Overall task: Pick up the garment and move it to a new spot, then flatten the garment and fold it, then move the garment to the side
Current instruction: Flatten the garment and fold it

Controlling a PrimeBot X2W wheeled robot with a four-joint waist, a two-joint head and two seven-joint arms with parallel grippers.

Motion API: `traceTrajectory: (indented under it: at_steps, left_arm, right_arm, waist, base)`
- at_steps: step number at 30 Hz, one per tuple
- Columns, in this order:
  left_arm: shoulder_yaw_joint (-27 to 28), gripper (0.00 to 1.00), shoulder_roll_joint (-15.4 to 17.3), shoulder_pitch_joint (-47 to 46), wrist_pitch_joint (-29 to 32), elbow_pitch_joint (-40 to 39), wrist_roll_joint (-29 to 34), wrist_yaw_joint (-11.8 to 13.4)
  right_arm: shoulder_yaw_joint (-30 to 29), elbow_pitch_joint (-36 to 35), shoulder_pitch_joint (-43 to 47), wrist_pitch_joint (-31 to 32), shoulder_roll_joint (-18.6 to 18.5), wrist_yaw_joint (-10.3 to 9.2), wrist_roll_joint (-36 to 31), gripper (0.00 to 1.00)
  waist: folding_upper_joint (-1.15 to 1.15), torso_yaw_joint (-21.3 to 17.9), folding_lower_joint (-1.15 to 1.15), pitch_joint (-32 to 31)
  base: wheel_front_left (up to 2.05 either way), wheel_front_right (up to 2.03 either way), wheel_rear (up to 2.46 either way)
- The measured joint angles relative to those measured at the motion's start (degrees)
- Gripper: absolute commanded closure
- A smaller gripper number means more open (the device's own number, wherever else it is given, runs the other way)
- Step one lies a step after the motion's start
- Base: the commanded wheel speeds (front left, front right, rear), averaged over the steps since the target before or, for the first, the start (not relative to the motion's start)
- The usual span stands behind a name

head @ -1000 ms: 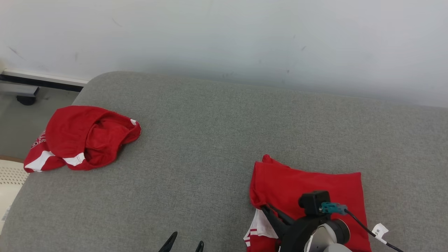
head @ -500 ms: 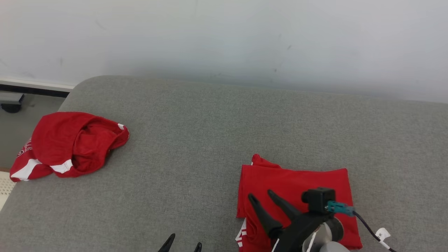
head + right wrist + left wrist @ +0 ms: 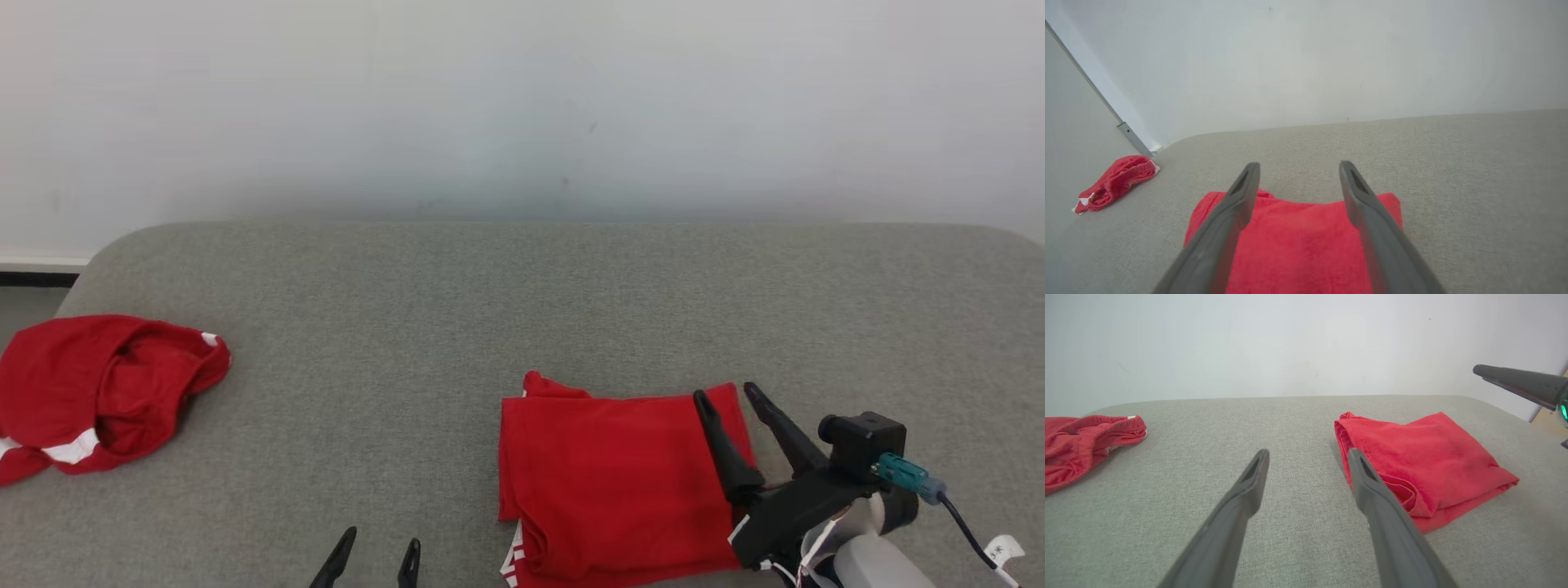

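The folded garment [image 3: 612, 482] lies flat on the cushion [image 3: 408, 327], right of centre near the front. The right gripper [image 3: 724, 392], pinched on it a second ago, now stands spread and empty over its right edge. The left gripper [image 3: 383, 536] stays spread, empty.

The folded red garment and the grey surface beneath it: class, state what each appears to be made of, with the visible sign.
Folded red garment: probably a soft knit fabric, perhaps cotton jersey, with a matte finish; it lies in limp, creased layers.
Grey surface: seemingly woven upholstery cloth over padding, matte; it has a fine flecked weave and rounded edges.
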Motion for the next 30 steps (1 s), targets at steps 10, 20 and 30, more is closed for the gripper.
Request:
traceTrajectory:
  at_steps: [10, 20, 30]
  left_arm:
    - [4.5, 0.00, -0.6, 1.2, 0.0, 0.4, -1.3, 0.2]
    - [8.6, 0.00, -1.9, 3.5, 0.0, 0.9, -0.1, -0.6]
    - [14.0, 0.00, -4.4, 7.3, 0.0, 0.7, 3.5, -2.7]
  right_arm:
    - [-4.5, 0.4, 4.0, -4.4, -1.9, 0.00, -6.3, 0.00]
    - [-10.2, -6.4, 11.4, -5.1, -1.7, 0.00, -12.5, 0.00]
    - [-12.0, -16.7, 19.6, -5.3, -0.4, 0.00, -16.7, 0.00]
  waist:
    - [0.00, -5.3, 0.01, -1.4]
    - [0.00, -7.8, 0.00, -4.2]
    - [0.00, -8.0, 0.00, -7.3]
  base:
    - [0.00, 0.00, 0.00]
    - [0.00, 0.00, 0.00]
    - [0.00, 0.00, 0.00]
